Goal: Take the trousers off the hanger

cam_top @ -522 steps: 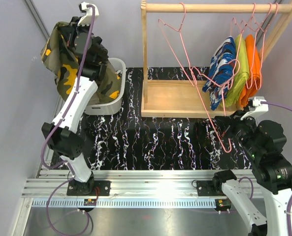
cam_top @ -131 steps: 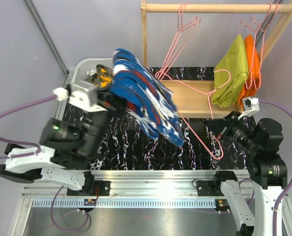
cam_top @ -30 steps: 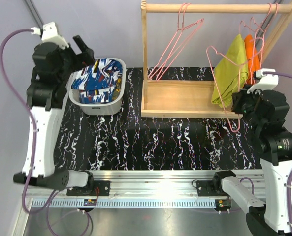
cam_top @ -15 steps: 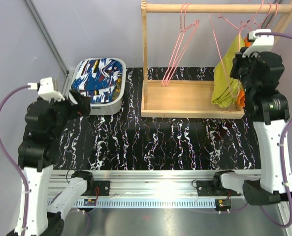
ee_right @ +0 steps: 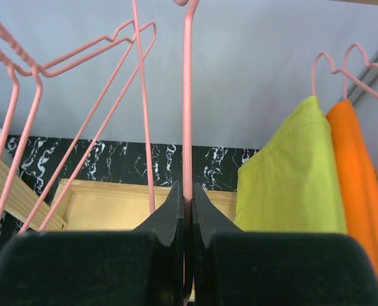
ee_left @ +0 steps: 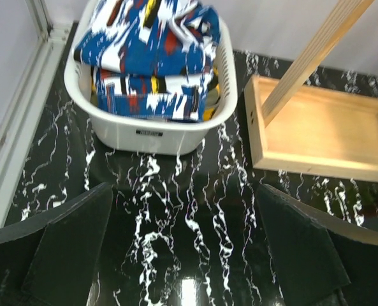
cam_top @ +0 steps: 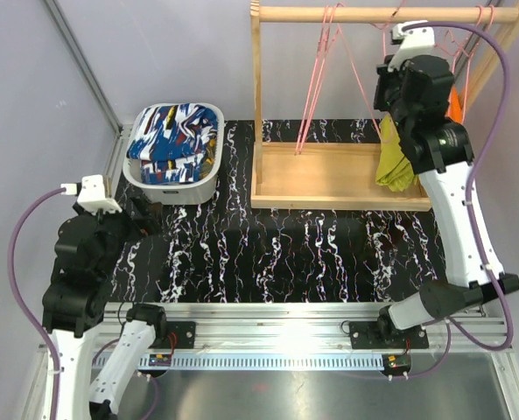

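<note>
Right claw (ee_right: 187,191) pinched on pink hanger (ee_right: 187,95) at 1 o'clock — hook may miss rail (cam_top: 285,14), drop on release; left claw (ee_left: 183,191) wide open, empty; trousers (cam_top: 173,140) in basket (cam_top: 185,191) at 10 o'clock.

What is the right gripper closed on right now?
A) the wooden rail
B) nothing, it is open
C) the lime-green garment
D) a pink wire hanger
D: the right wrist view shows the right gripper shut on the wire of a pink hanger, with the lime-green garment hanging off to the side, untouched.
</note>
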{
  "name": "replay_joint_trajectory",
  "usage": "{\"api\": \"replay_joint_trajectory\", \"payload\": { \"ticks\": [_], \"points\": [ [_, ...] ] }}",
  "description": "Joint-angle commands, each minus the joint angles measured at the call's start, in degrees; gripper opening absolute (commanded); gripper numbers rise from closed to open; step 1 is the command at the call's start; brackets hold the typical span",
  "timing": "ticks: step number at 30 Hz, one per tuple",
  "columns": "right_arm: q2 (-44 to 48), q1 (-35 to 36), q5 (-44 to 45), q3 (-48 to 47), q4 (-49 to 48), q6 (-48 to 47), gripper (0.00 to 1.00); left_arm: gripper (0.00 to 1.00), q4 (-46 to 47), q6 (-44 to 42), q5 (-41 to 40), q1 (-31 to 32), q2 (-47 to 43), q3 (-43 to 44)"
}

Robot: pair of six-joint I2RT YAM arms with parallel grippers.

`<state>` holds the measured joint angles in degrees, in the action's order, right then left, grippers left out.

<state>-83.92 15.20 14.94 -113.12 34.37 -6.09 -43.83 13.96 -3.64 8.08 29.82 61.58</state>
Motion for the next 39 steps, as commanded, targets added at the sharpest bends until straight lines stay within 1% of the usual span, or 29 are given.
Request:
{"api": "replay_joint_trajectory", "payload": {
  "ticks": [1,3,6,9,14,17,18,20,22,23,25,26,27,31,32,33,35,36,37,38,39],
  "points": [
    [-3.7,3.6,7.5,-2.5,-0.6,-3.6,0.0,0.99,2.0,0.4,2.0,0.0,0.6,0.1],
    [-4.2,4.9,11.7,-0.9,-1.4,-4.9,0.0,0.99,2.0,0.6,3.1,0.1,0.3,-0.2],
    [-4.5,7.1,15.6,1.4,-2.7,-5.7,0.0,0.99,2.5,0.6,3.0,0.1,-0.7,-1.5],
    [-4.7,9.1,17.8,3.6,-3.7,-6.1,0.0,0.99,3.4,0.7,2.1,0.1,-1.7,-3.7],
    [-4.2,10.4,18.5,6.8,-4.5,-4.8,0.0,0.99,6.4,2.0,-0.2,0.1,-4.0,-10.1],
    [-3.0,10.5,17.1,8.8,-4.4,-2.9,0.0,0.99,7.4,2.4,-0.7,0.1,-4.4,-12.1],
    [-1.7,10.5,15.2,10.3,-4.5,-1.8,0.0,0.99,7.6,2.5,-0.7,0.1,-4.5,-13.1],
    [0.2,10.5,13.5,12.1,-5.4,-0.8,0.02,0.99,8.1,2.7,-0.8,0.1,-4.6,-13.8],
    [3.1,10.5,11.5,15.1,-6.3,0.3,0.06,0.99,8.7,2.7,-1.1,0.1,-4.7,-14.7],
    [3.9,10.5,11.0,16.7,-6.3,0.5,0.12,0.99,8.7,2.7,-1.1,0.1,-4.9,-15.1],
    [6.3,10.5,10.4,17.8,-5.5,0.6,0.2,0.99,8.4,2.5,-1.1,0.1,-4.8,-15.1],
    [6.9,10.5,10.7,18.5,-5.1,0.7,0.32,0.99,8.2,2.5,-1.1,0.1,-4.8,-14.8],
    [8.2,10.5,11.9,18.9,-4.6,1.4,0.38,0.99,7.5,2.5,-1.1,0.0,-4.8,-14.6],
    [12.7,10.5,14.1,20.7,-0.8,4.0,0.55,0.99,4.3,2.3,-3.1,0.1,-3.9,-10.3],
    [14.1,10.5,13.5,21.6,0.0,4.7,0.59,0.99,3.3,2.3,-3.8,0.1,-3.5,-9.2],
    [17.0,10.5,12.9,22.2,0.8,5.7,0.69,0.99,1.1,2.3,-4.7,0.1,-3.2,-8.2],
    [20.1,10.5,11.3,23.8,3.3,8.2,0.81,0.99,-1.1,1.9,-7.7,0.1,-2.0,-5.0],
    [23.2,10.5,9.5,24.1,4.6,10.1,0.85,0.99,-3.3,1.4,-8.4,0.1,-1.5,-4.0],
    [24.8,10.5,8.5,24.3,7.4,11.2,0.94,0.99,-4.4,0.6,-9.5,0.1,-0.9,-2.8],
    [27.9,10.5,5.9,24.7,8.8,12.4,0.99,0.99,-5.4,0.4,-10.2,0.1,-0.7,-1.0],
    [29.4,10.5,4.7,24.7,10.2,14.0,0.99,0.99,-7.0,0.4,-11.0,0.1,-0.7,-0.4]
  ]
}}
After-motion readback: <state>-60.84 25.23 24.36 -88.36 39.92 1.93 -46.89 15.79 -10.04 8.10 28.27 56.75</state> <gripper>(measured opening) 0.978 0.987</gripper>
